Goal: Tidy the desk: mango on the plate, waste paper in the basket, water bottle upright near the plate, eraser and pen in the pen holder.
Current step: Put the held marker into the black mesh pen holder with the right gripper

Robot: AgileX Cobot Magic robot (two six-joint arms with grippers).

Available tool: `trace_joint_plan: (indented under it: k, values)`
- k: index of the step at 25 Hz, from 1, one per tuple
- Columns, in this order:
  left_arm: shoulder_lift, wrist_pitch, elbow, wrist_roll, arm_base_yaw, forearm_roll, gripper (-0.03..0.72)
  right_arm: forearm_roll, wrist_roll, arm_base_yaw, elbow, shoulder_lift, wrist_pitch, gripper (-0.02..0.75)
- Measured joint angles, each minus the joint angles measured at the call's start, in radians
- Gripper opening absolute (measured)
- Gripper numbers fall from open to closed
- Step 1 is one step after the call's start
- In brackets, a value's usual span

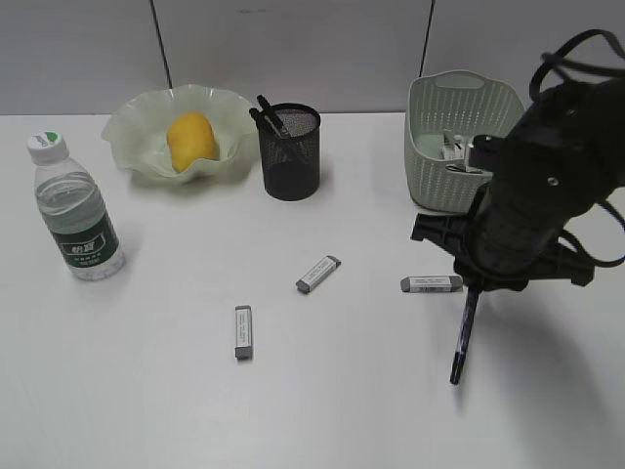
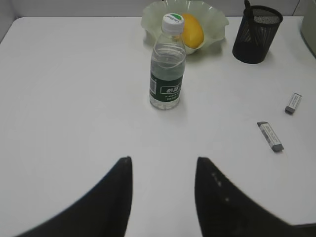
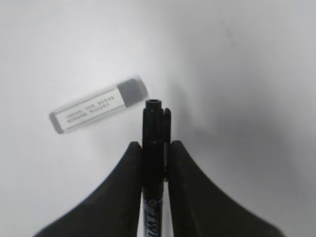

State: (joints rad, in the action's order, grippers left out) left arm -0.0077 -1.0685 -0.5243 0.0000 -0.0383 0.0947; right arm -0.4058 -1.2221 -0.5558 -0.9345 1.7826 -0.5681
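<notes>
The right gripper (image 3: 154, 157) has its jaws clenched on a slim black plastic pen (image 3: 153, 148). A grey-tipped white rectangular eraser (image 3: 98, 104) lies on the white bench (image 3: 237, 74) just beyond them, leftward. The left gripper (image 2: 164, 165) hangs with jaws released, a small clear green-labelled water bottle (image 2: 168, 64) standing well ahead.

Right gripper (image 3: 154, 148): jaws closed on black pen (image 3: 153, 148), pen held lengthwise btwn fingers (image 3: 126, 187), tip end pointing far. Eraser (image 3: 98, 104): flat on white desk (image 3: 247, 74), just left of pen tip, grey end nearest pen, not touching.
</notes>
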Motion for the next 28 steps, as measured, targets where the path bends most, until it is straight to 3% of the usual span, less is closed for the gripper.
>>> trace_joint_plan:
  k: [4, 10, 18, 28]
  values:
    - [0.000, 0.000, 0.000, 0.000, 0.000, 0.000, 0.339, -0.088, -0.001, 0.000, 0.000, -0.108, 0.017, 0.134]
    - [0.000, 0.000, 0.000, 0.000, 0.000, 0.000, 0.485, -0.224, -0.001, 0.000, -0.078, -0.230, 0.185, 0.134]
    - [0.000, 0.001, 0.000, 0.000, 0.000, 0.000, 0.498, -0.587, -0.001, 0.000, -0.282, -0.168, 0.414, 0.134]
    - [0.000, 0.001, 0.000, 0.000, 0.000, 0.000, 0.498, -0.657, 0.080, 0.000, -0.569, 0.133, 0.686, 0.134]
